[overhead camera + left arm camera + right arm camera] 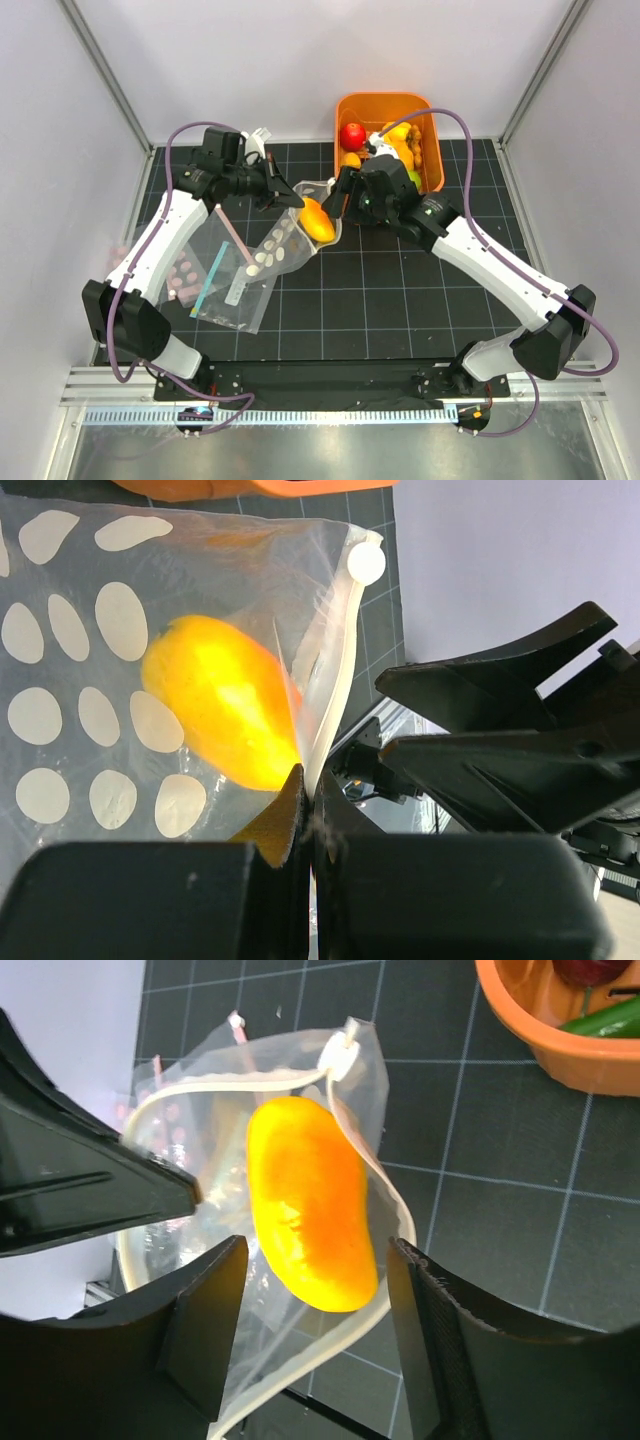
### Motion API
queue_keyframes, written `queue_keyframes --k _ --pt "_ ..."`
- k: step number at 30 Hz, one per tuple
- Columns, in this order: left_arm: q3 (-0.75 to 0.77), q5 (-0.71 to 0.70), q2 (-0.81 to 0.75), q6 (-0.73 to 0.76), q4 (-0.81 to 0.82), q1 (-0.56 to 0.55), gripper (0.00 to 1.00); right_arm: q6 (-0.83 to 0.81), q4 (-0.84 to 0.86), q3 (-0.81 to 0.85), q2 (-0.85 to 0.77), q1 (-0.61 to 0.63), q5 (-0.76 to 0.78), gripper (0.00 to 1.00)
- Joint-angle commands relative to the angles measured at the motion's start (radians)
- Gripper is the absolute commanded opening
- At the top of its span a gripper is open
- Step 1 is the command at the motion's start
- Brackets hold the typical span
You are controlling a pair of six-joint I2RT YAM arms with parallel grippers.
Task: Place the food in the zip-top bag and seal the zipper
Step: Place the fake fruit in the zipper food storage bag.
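Note:
My left gripper is shut on the mouth edge of the zip-top bag, a clear bag with white dots, and holds it up. The zipper curves open as a pale loop. An orange-yellow mango sits in the bag's mouth, and shows through the dotted plastic in the left wrist view. My right gripper straddles the mango's near end, open, with a gap at each finger. More food stays in the orange basket: a red apple and yellow pieces.
The basket stands at the back, just behind my right gripper. Two other clear bags lie at the left, one with pink dots and one with a teal strip. A loose pink strip lies beside them.

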Motion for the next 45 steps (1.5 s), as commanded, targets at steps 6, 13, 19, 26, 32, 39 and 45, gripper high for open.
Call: queue_keyframes --k 6,13,19,26,32,39,45 --pt "0.025 0.005 -0.052 0.016 -0.010 0.003 0.00 0.016 -0.014 -0.045 -0.018 -0.007 0.023 0.61" --pt "0.061 0.010 -0.053 0.018 -0.030 0.001 0.00 0.010 0.010 -0.079 -0.002 -0.007 0.007 0.60" --pt "0.064 0.007 -0.063 0.021 -0.035 0.003 0.00 0.013 0.027 -0.091 0.008 -0.007 -0.019 0.45" --pt "0.068 0.011 -0.061 0.013 -0.027 0.001 0.00 0.010 0.027 -0.076 0.030 -0.007 -0.051 0.36" --pt "0.072 0.036 -0.064 -0.005 0.004 0.004 0.00 0.045 0.051 -0.101 0.028 -0.008 -0.074 0.37" --pt "0.047 0.066 -0.070 -0.043 0.047 0.010 0.00 0.085 0.075 -0.139 0.007 -0.022 -0.072 0.38" --pt "0.033 0.069 -0.076 -0.045 0.048 0.013 0.00 0.091 0.101 -0.164 -0.024 -0.031 -0.063 0.41"
